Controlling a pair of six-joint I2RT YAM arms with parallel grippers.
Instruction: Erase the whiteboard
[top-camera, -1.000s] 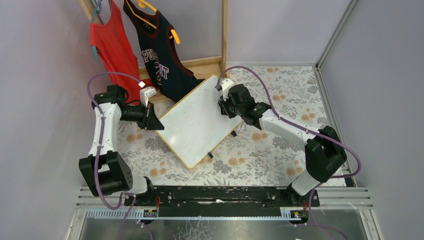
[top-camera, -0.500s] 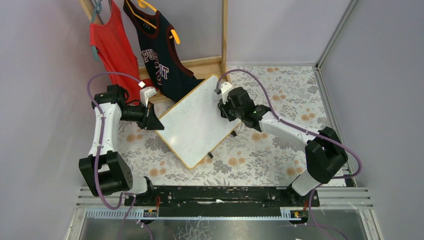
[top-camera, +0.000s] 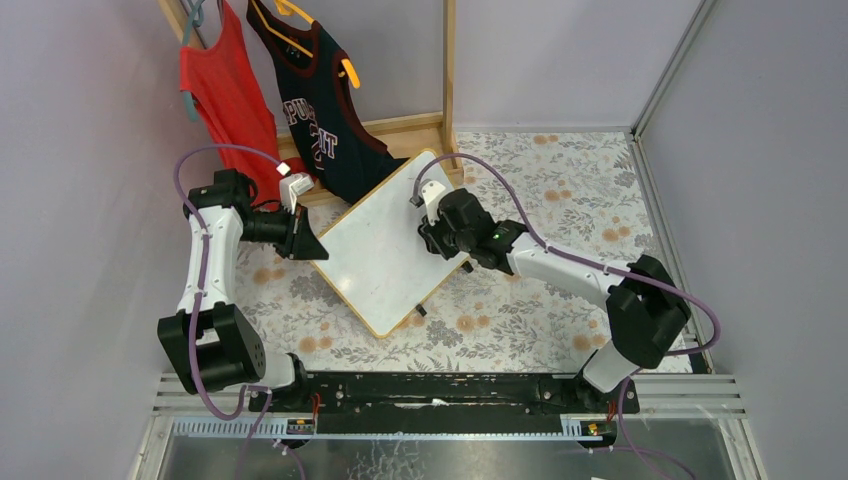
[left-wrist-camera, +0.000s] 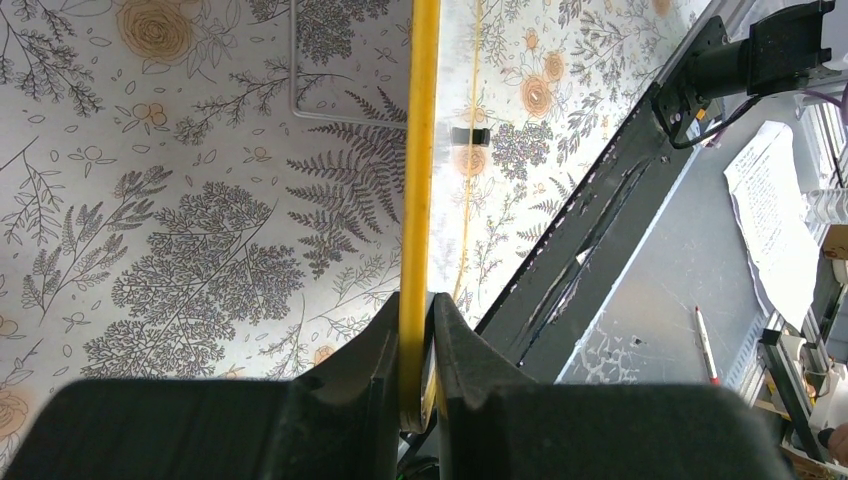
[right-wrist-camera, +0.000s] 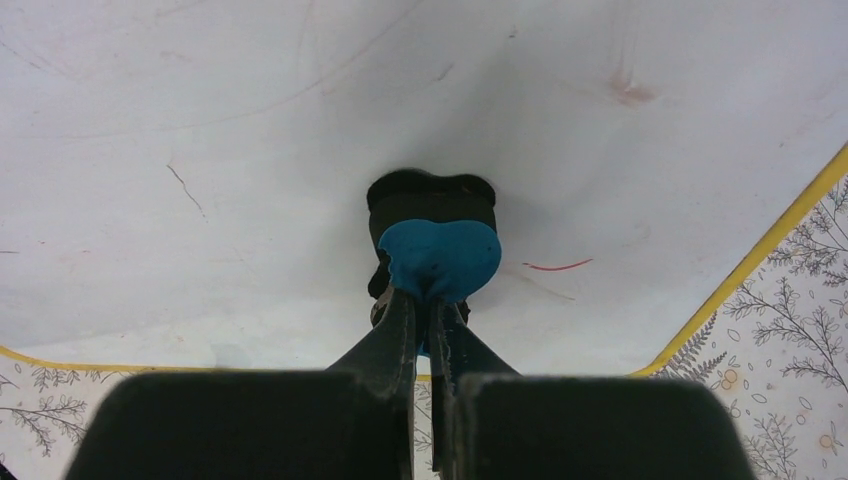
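The whiteboard (top-camera: 380, 250) lies turned like a diamond on the floral cloth, its frame yellowish. My left gripper (top-camera: 310, 246) is shut on its left corner; in the left wrist view the yellow frame edge (left-wrist-camera: 419, 150) runs straight into my left gripper (left-wrist-camera: 417, 335). My right gripper (top-camera: 430, 238) is over the board's right half, shut on a blue eraser (right-wrist-camera: 438, 255) whose black pad presses on the whiteboard (right-wrist-camera: 250, 120). A short red mark (right-wrist-camera: 557, 266) lies just right of the eraser, and a faint reddish smudge (right-wrist-camera: 628, 90) sits farther off.
A red shirt (top-camera: 225, 90) and a navy jersey (top-camera: 320, 110) hang on a wooden rack (top-camera: 449, 70) behind the board's far corner. Black clip feet (top-camera: 466, 267) stick out from the board's right edge. Walls close in on both sides; a black rail (top-camera: 430, 385) runs along the near edge.
My right gripper has slid left and slightly nearer across the board with the eraser. The left arm and the board have not moved.
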